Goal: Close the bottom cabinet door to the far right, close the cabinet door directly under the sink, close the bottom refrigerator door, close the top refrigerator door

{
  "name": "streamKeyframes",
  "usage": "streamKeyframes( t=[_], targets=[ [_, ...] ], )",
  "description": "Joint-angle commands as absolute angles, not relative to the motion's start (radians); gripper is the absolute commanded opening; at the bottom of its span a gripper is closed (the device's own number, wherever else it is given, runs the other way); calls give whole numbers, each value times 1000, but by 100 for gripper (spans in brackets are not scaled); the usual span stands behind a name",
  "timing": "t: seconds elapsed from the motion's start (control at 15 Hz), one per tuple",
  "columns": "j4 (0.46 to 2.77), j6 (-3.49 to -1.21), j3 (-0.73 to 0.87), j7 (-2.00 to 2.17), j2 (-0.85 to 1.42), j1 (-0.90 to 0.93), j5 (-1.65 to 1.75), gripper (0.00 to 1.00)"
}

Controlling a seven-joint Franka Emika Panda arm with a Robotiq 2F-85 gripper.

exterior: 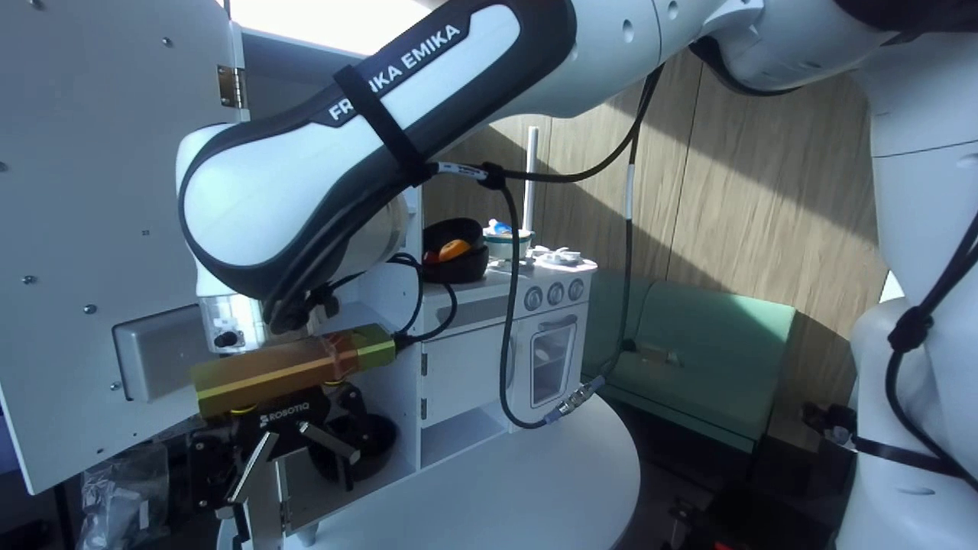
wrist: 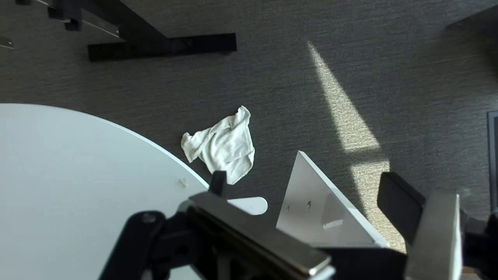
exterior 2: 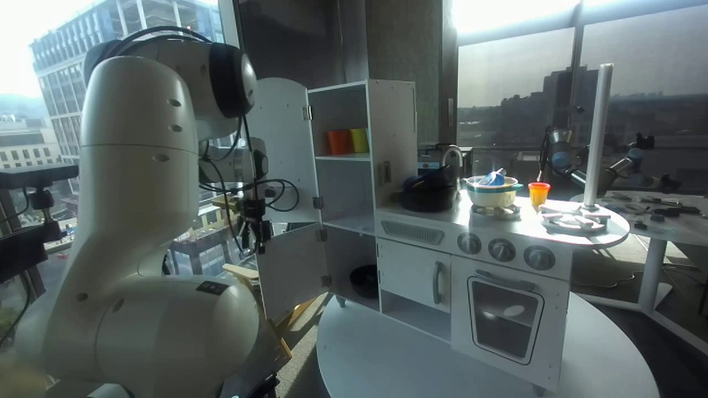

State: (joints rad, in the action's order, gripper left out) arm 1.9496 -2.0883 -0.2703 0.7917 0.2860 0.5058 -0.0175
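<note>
Table (exterior 2: 376, 354) is bearing kitchen (exterior 2: 417, 265). Gripper (exterior 2: 256, 242) is hovering by bottom door (exterior 2: 293, 273), fingers (wrist: 260, 231) standing apart, holding nothing. Door, probably light, stiff, is offering free edge (exterior 2: 264, 282) for pushing.

We see daylight burning out the top of the far window (exterior 2: 517, 72) on the right and glaring off the counter (exterior 2: 498, 224) in an exterior view. Diagonal shadows band the far wooden wall (exterior: 733, 214) in an exterior view. In the wrist view, sunlight streaks the dim floor (wrist: 280, 97); the near gripper fingers (wrist: 433, 233) look soft.
</note>
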Motion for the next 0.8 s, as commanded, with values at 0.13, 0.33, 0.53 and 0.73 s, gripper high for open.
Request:
streamKeyframes(
  t=[0.13,0.33,0.53,0.73],
  targets=[
    [1986,-2074,-259,787,247,474,70,100],
    [1930,-1997,-258,802,236,487,162,100],
    [1865,-1987,-271,811,220,504,269,100],
    [1833,-2178,-292,806,252,496,248,100]
  ],
)
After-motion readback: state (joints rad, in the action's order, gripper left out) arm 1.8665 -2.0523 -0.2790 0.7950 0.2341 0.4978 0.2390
